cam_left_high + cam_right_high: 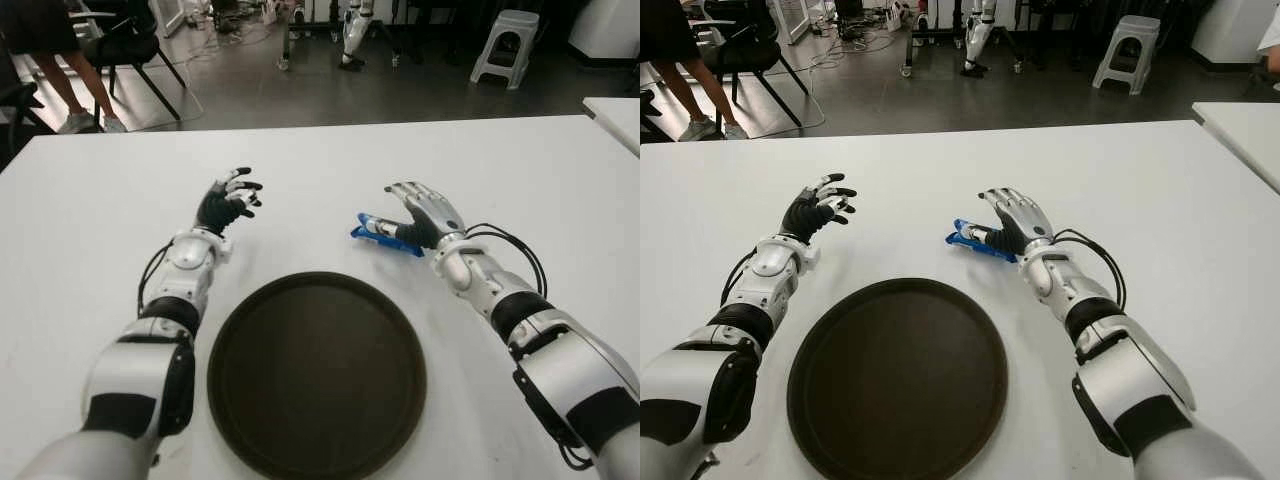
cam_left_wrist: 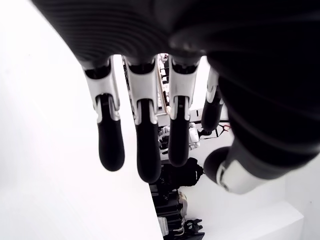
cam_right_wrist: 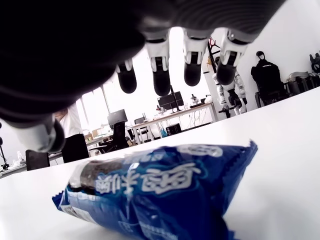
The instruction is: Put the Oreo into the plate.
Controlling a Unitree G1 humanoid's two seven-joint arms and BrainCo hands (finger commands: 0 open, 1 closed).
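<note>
Blue Oreo (image 1: 385,234) pack looks light, crinkly, slippery; grip its middle. Right hand (image 1: 425,215) hovers spread above it, at the plate's (image 1: 316,375) one o'clock. Left hand (image 1: 228,203) is open.

White-and-black arms (image 1: 178,290), black-tipped fingers (image 2: 110,145)

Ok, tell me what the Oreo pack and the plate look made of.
Oreo pack: looks like thin glossy plastic film, going by its crinkles, sheen and serrated end seam. It lies on the table under the open right robot hand.
Plate: dark brown with a raised rim and a dull sheen; probably plastic, though it could be lacquered wood or metal.
</note>
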